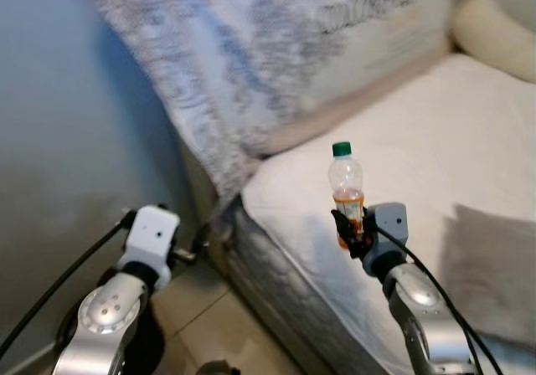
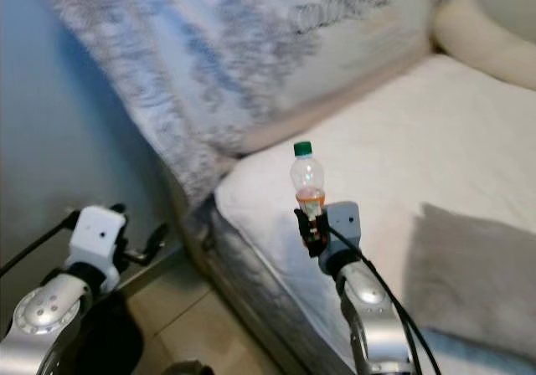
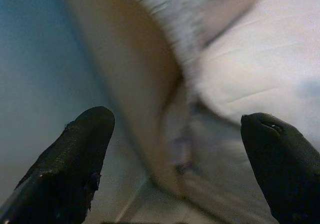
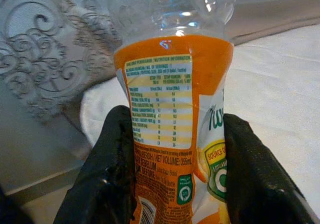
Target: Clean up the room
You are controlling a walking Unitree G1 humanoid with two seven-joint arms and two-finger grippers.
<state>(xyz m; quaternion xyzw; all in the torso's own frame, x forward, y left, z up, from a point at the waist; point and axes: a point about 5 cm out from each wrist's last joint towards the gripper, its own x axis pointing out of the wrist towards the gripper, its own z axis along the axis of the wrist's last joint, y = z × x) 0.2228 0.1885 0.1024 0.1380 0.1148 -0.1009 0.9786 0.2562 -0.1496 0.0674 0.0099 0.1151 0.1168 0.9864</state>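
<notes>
- Plastic bottle [image 1: 347,192], one, stands upright in the right gripper [image 1: 352,228] over the bed [image 1: 435,124] corner, fingers clamped on its orange label.
- Looks empty (clear above the label), so likely light, thin-walled, crushable and slick; the labelled waist seems the best hold.
- Left gripper [image 3: 175,149] gapes wide, empty, near the wall.
- One pillow [image 1: 251,48], one green cap [image 1: 341,149].

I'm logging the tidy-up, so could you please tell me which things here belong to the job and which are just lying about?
Part of the job:
- plastic bottle, upright
- right gripper, shut on it

Just lying about:
- bed
- patterned blanket
- grey cloth
- left gripper, open
</notes>
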